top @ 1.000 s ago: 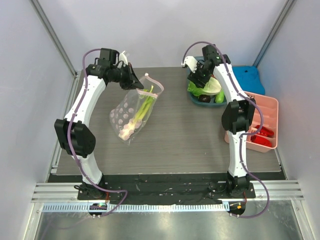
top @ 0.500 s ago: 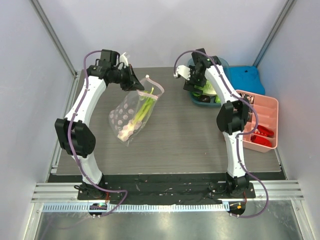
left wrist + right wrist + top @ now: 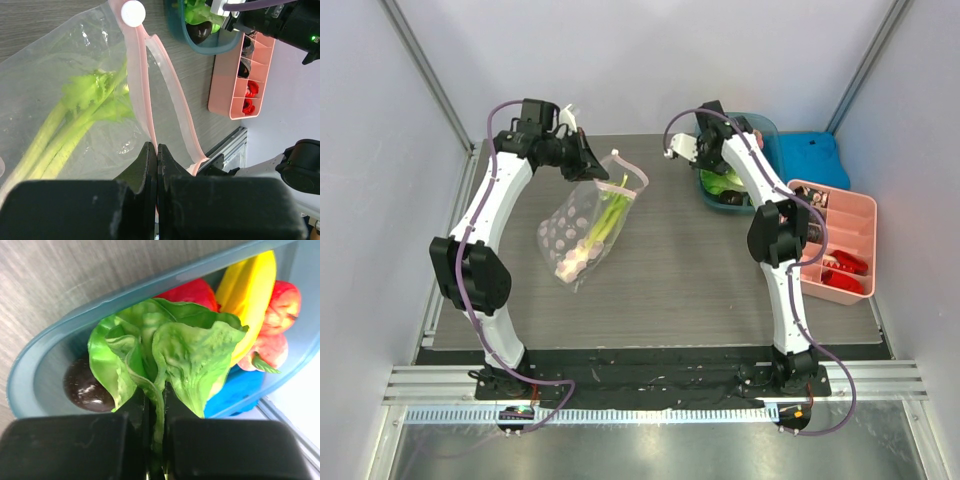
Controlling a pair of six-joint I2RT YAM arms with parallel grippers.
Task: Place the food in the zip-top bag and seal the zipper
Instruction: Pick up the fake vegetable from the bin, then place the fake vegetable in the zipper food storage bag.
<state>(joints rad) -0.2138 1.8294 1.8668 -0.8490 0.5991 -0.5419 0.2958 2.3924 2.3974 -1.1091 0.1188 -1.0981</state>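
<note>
Two arms are working over the far half of the worktop (image 3: 700,270). Seen from above, with their bases at six o'clock, the left hand (image 3: 156,148) is hovering at about eleven o'clock. It is clenching the zipper (image 3: 142,85), its fingers pressed flat on the pink strip with no gap between them. The zip-top bag (image 3: 570,225) is slanting down from that grip toward seven o'clock, its lower end down at the worktop. Its mouth is gaping, the two pink lips standing apart. The celery stalk (image 3: 605,215) is lying inside the bag, leafy end toward the mouth and pale root end toward the bottom. A white slider tab (image 3: 133,12) is sitting at the far end of the zipper.

Over at one o'clock the right hand (image 3: 156,400) is pinching a leaf of the lettuce head (image 3: 170,350) above the teal bowl (image 3: 45,350); I cannot tell whether the lettuce is clear of the bowl. In the wrist view a red fruit (image 3: 197,290) is peeping out behind the lettuce at twelve o'clock. A yellow banana (image 3: 255,295) is lying at two, and a dark glossy ball (image 3: 85,385) is resting at eight. A pink divided tray (image 3: 855,215) is sitting at the worktop's three o'clock edge, just beside the right arm.
</note>
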